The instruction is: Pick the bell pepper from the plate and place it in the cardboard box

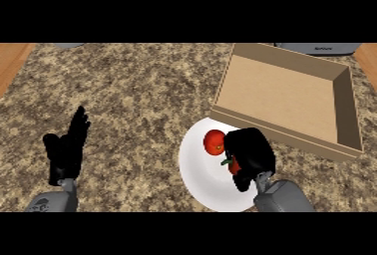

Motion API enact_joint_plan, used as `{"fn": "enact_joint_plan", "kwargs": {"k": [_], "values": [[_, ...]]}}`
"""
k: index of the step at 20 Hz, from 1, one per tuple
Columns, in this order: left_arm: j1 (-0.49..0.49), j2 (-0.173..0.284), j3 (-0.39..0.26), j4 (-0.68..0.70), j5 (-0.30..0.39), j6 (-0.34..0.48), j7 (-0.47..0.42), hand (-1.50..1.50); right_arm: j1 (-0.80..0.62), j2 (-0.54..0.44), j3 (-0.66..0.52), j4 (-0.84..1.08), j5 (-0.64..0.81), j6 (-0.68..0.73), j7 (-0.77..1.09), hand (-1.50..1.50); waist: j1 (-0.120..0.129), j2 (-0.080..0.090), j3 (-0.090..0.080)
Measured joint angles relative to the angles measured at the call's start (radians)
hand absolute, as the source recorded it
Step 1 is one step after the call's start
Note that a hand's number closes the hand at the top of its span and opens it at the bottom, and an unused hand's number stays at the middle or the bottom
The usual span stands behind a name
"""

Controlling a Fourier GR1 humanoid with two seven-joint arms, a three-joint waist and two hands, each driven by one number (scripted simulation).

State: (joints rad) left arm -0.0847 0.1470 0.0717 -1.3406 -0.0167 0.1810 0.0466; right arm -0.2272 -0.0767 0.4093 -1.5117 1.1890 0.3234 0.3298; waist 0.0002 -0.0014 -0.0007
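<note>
A red bell pepper (214, 142) with a green stem lies on a white plate (200, 174) at the lower middle of the head view. My right hand (250, 152) is over the pepper, fingers curled round its right side and hiding much of it. An open cardboard box (287, 97) sits just beyond the plate, up and to the right, its near wall touching the plate's far rim. At the lower left, well away from the plate, my left hand (68, 147) rests with straight fingers pointing up.
The speckled granite counter (140, 89) spreads left of the box and plate. A grey appliance (316, 48) shows at the top right edge behind the box. Wooden strips run along the far left and right edges.
</note>
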Motion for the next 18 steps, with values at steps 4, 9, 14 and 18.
{"fn": "enact_joint_plan", "kwargs": {"k": [4, 9, 14, 18], "values": [[-0.001, -0.001, 0.012, 0.038, 0.001, -0.006, -0.043, 0.00, 0.104, 0.047, 0.129, -0.141, -0.004, 0.058, 0.147, 1.50, -0.004, -0.001, 0.000], [-0.018, -0.009, 0.010, 0.043, -0.006, 0.001, -0.031, 0.00, 0.188, 0.064, 0.278, -0.324, 0.001, 0.108, 0.296, 1.50, -0.004, -0.001, 0.000], [-0.020, -0.009, 0.011, 0.031, -0.010, 0.004, -0.012, 0.00, 0.168, 0.069, 0.340, -0.510, 0.005, 0.181, 0.394, 1.50, -0.003, -0.001, 0.000], [-0.006, -0.006, 0.014, 0.035, -0.005, -0.008, -0.026, 0.00, 0.103, 0.073, 0.350, -0.690, -0.032, 0.251, 0.496, 1.50, -0.002, -0.001, 0.000]]}}
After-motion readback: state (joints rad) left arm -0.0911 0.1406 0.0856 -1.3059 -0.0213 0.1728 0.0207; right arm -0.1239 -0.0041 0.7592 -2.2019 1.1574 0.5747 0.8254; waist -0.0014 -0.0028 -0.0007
